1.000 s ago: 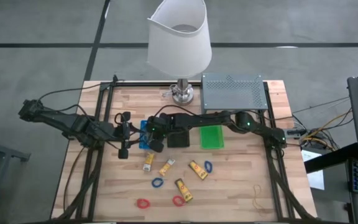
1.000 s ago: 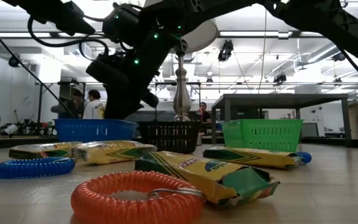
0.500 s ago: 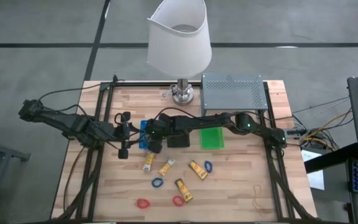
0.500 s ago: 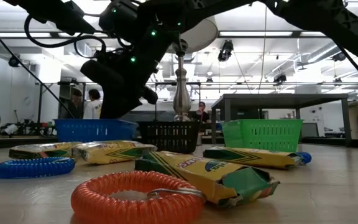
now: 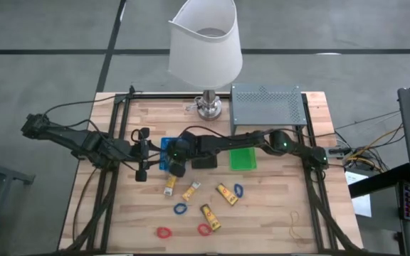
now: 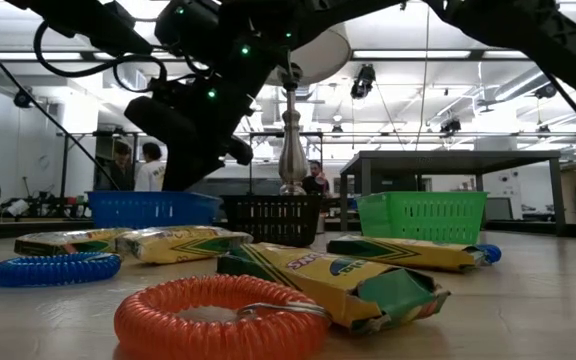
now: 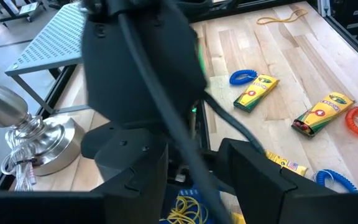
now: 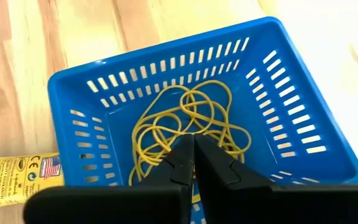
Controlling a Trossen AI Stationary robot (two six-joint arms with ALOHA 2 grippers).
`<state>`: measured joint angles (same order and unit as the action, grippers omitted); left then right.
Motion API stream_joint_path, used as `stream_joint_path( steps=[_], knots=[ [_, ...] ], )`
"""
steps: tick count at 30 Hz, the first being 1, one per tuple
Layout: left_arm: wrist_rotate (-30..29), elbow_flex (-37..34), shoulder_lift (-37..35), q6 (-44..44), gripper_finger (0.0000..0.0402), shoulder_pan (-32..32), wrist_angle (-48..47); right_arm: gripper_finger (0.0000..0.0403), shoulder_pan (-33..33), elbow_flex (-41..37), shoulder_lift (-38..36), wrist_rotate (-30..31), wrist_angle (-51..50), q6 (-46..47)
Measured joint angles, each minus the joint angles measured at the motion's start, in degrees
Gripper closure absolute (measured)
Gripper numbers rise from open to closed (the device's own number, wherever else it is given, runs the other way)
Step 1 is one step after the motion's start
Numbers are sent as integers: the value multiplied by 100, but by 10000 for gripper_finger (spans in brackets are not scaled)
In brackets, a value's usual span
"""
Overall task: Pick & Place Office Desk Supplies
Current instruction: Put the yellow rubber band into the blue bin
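The left tool (image 5: 141, 153) hangs over the left part of the counter (image 5: 276, 227), just beside the blue tray (image 5: 164, 155). Its fingers stand apart and nothing shows between them, though the view of it is poor and I would not swear to that.

Next comes the right tool (image 8: 193, 163), reaching across from the far side to sit directly above the blue tray (image 8: 272, 74). Its fingers are pressed together with nothing in them. A tangle of yellow rubber bands (image 8: 185, 118) lies on the tray floor right under the tips, so that drop looks finished.

The rest of the supplies wait nearer the front of the counter: four crayon packets (image 5: 225, 193), two blue rings (image 5: 181, 209), two red rings (image 5: 164, 232), and one loose rubber band (image 5: 295, 222) far to the right, well apart from everything else. The black tray (image 5: 203, 161) and green tray (image 5: 242, 157) sit to the right of the blue one.

To do this step well, the right tool should lift straight up clear of the tray wall before swinging away, so no band snags and trails out. Then it should part its fingers and come down on one item alone, probably the stray band on its own side.
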<state>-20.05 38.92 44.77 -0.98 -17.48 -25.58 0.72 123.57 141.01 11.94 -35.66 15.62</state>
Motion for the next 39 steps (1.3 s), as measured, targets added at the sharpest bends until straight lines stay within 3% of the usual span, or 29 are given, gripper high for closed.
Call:
stream_joint_path(
  steps=[10, 22, 28, 39],
  knots=[
    [0, 0, 0, 1, 233, -2, -2, 395, 119, -80, -183, 339, -260, 78],
    [0, 0, -2, -1, 233, -1, -13, 395, 215, -882, -777, 748, -241, 441],
    [0, 0, -2, 0, 233, -2, -15, 395, 391, -1756, -1399, 1225, 161, 688],
    [0, 2, 0, -1, 233, -2, -20, 395, 692, -4131, -2810, 1798, 2054, 887]
  ],
)
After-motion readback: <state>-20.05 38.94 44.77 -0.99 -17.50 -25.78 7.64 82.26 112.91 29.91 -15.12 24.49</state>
